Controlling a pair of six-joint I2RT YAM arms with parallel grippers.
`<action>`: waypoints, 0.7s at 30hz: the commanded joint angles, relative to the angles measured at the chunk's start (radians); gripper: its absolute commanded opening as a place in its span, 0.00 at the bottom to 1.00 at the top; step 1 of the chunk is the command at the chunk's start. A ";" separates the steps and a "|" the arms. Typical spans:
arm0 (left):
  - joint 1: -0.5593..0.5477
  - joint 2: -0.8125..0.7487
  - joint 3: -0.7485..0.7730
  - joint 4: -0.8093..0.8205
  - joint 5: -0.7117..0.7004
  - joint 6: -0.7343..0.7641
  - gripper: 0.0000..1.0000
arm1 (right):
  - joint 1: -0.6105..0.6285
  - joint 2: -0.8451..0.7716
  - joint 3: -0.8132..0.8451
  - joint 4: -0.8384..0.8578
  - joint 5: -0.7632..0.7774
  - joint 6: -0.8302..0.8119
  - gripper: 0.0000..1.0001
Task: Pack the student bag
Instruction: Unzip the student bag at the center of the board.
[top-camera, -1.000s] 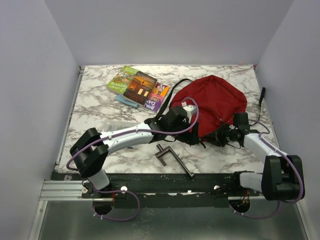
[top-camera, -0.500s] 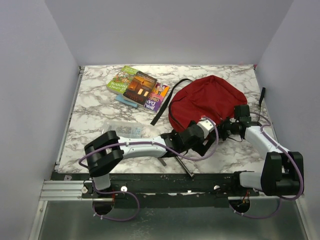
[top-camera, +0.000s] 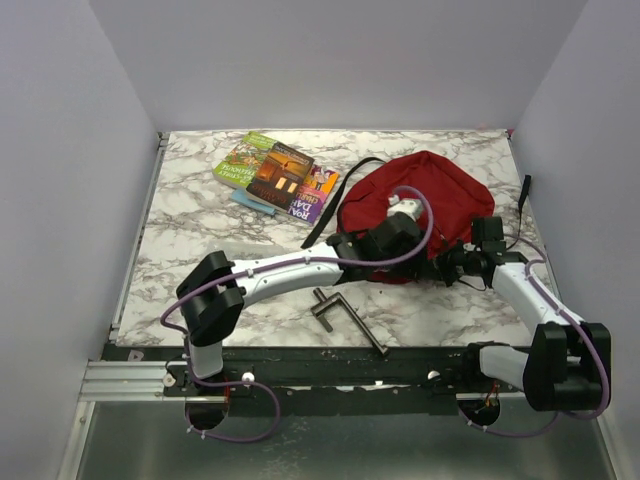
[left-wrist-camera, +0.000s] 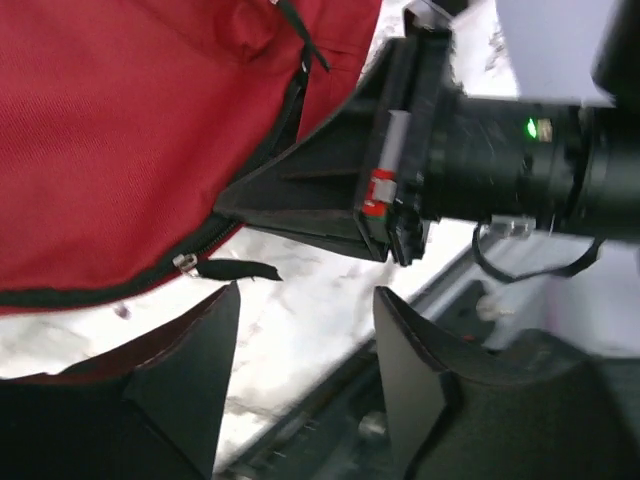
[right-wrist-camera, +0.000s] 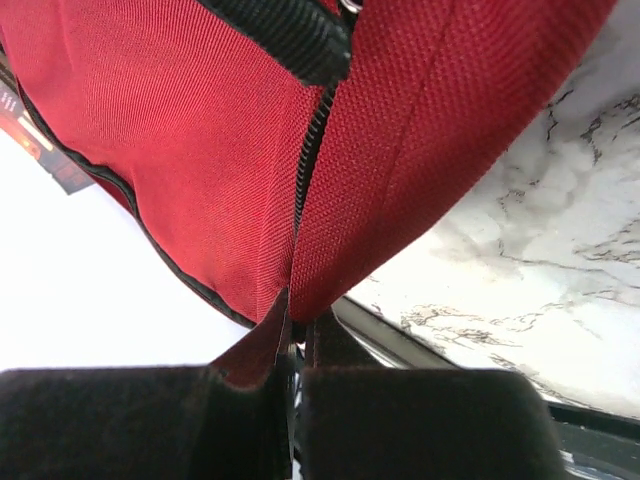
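Note:
The student bag (top-camera: 425, 195), a dark-red backpack with black zippers, lies at the back right of the table. My right gripper (top-camera: 448, 265) is at its near edge. In the right wrist view it (right-wrist-camera: 298, 345) is shut on a fold of the red fabric (right-wrist-camera: 200, 150) beside the zipper (right-wrist-camera: 310, 160). My left gripper (top-camera: 405, 258) hangs over the bag's near edge, just left of the right one. In the left wrist view it (left-wrist-camera: 305, 380) is open and empty over bare marble. The bag (left-wrist-camera: 120, 130), a zipper pull (left-wrist-camera: 185, 262) and the right gripper's body (left-wrist-camera: 420, 170) lie ahead of it.
A stack of books (top-camera: 280, 175) lies at the back left. A black strap (top-camera: 328, 212) trails from the bag towards them. A dark metal L-shaped bar (top-camera: 345, 312) lies near the front edge. Walls close in the table on three sides.
My left gripper swung right and towards the front edge, then back up against the bag's near edge. The right gripper closed on the fabric and shifted slightly; the bag's near edge changed shape.

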 joint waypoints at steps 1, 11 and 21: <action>0.076 -0.013 -0.069 -0.045 0.346 -0.491 0.56 | 0.000 -0.053 -0.037 0.044 -0.064 0.097 0.01; 0.106 0.007 -0.238 0.230 0.439 -0.823 0.53 | 0.000 -0.106 -0.067 0.069 -0.049 0.170 0.01; 0.119 0.062 -0.257 0.316 0.356 -0.881 0.53 | 0.000 -0.116 -0.075 0.064 -0.043 0.160 0.01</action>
